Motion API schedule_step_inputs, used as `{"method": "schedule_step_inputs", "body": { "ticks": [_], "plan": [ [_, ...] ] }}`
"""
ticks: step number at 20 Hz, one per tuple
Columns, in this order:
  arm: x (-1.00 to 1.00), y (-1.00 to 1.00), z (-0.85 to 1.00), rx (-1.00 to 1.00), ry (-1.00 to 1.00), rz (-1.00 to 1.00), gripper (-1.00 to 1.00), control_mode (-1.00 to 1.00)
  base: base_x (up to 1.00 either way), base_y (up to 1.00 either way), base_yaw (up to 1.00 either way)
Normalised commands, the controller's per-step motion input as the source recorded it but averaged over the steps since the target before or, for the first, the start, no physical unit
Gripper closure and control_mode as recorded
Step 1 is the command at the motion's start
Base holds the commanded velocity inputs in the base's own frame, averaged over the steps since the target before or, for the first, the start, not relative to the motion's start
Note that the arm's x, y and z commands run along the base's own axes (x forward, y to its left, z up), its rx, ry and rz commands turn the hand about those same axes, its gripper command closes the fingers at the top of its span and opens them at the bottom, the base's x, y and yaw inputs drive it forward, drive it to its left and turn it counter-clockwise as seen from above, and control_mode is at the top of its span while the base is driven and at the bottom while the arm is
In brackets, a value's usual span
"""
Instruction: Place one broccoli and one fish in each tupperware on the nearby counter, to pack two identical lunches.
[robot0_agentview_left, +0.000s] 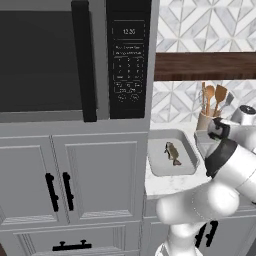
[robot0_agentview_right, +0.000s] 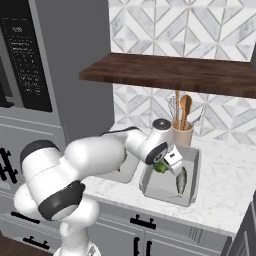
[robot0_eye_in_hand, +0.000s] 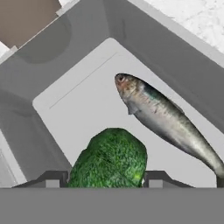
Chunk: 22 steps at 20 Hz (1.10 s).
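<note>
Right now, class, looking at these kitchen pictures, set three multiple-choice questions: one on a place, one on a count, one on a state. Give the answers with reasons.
1. Where does the fish below the gripper lie?
A. On the wooden shelf
B. Inside a tupperware
C. On the bare counter

2. How many tupperware trays on the counter hold a fish?
A. None
B. One
C. Two

3. What is the gripper doing?
A. Holding a broccoli
B. Holding a spoon
C. Hanging open with nothing in it

Answers: 1 B, grey tray walls surround the fish. 2 C, each base view shows a tray with one fish. 3 A, the green floret sits between the fingers.
</note>
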Motion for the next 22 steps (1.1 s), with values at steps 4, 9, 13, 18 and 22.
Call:
{"method": "schedule_step_inputs", "body": {
  "ticks": [4, 9, 13, 18, 22],
  "plan": [
    [0.34, -0.18, -0.50, 0.00, 0.04, 0.11, 1.00, -1.00, 0.00, 0.00, 0.00],
    [0.23, -0.14, -0.43, 0.00, 0.01, 0.10, 1.00, -1.00, 0.00, 0.00, 0.00],
    [0.09, -0.04, -0.33, 0.00, 0.03, 0.07, 1.00, -1.00, 0.00, 0.00, 0.00],
    [0.04, 0.00, -0.04, 0.00, 0.00, 0.01, -1.00, -1.00, 0.00, 0.00, 0.00],
    [-0.10, 0.00, 0.24, 0.00, -0.08, 0.00, -1.00, -1.00, 0.00, 0.00, 0.00]
  ]
}}
